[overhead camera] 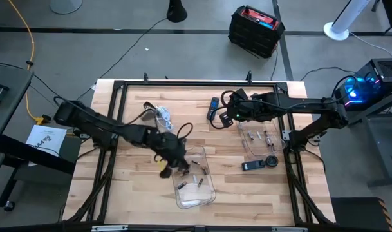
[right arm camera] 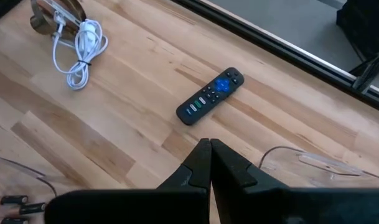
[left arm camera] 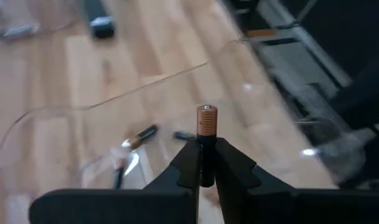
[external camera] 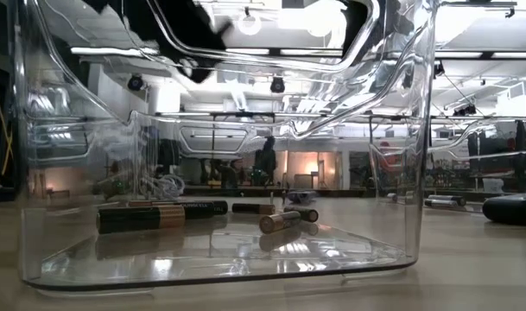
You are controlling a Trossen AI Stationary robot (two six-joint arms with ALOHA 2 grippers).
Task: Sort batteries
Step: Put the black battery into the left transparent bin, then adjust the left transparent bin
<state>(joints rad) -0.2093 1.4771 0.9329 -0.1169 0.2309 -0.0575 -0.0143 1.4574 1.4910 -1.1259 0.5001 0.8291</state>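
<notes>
The left gripper (left arm camera: 206, 163) hovered over a clear plastic bin (overhead camera: 208, 193) near the table's front edge, its 2 fingers pinched tight on 1 battery (left arm camera: 206, 134), held upright with its coppery end up; more batteries (overhead camera: 194, 183) lay on that bin's floor; no writing on them could be read; the right gripper (right arm camera: 210, 162) hung fully closed and empty above bare wood beside the black remote (right arm camera: 210, 96), next to a second clear bin (overhead camera: 261, 139) holding a few batteries; the remote's labels were too small to read.
</notes>
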